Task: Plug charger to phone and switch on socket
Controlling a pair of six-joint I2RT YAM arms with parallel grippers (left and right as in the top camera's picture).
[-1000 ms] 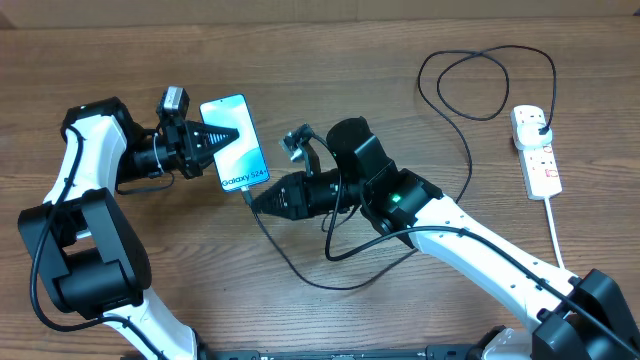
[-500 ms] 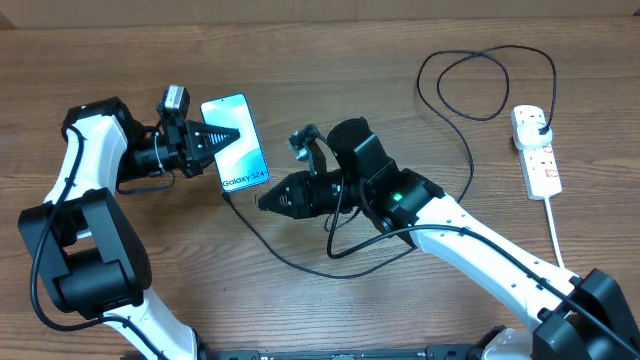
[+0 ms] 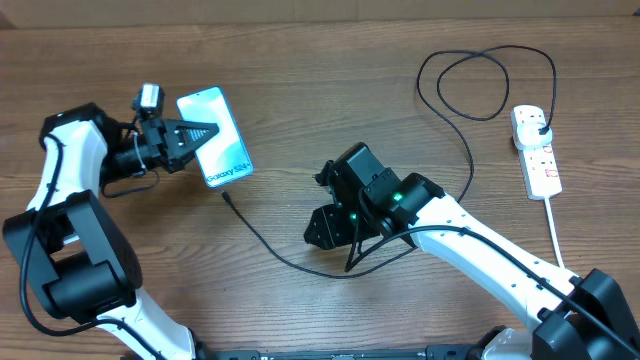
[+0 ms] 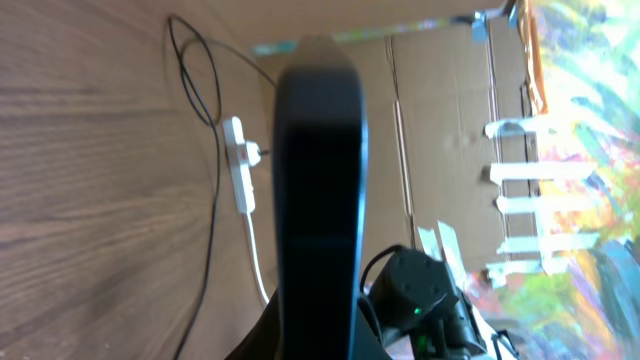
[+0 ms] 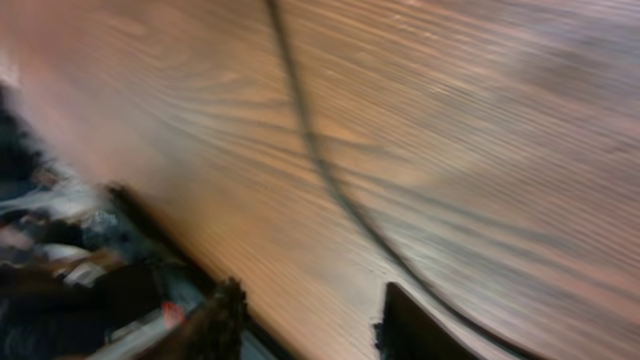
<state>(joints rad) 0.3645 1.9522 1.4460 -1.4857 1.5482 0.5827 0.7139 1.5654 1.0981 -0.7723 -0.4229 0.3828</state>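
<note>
We saw the left gripper [image 3: 196, 138] pinching the phone [image 3: 215, 150] at the far left of the table [image 3: 330, 70], one black finger lying across the lit blue screen. The phone had shifted further left and slightly farther away than it was half a second before.

The right gripper [image 3: 322, 228] had pulled back from the phone toward the near middle of the table and now pointed downward. In the blurred right wrist view its fingers [image 5: 215, 320] stood spread with only bare wood between them, and the cable ran past just beside the right-hand one.

The charger [image 3: 300, 265] lay loose on the table. Its connector tip [image 3: 227, 197] rested just near of the phone's lower edge, apparently apart from it. A second earlier the right gripper had held it at that edge.

The cable curved right, looped at the far side and ended at its plug [image 3: 541, 126] in the socket [image 3: 540, 165], far right and unmoved.
</note>
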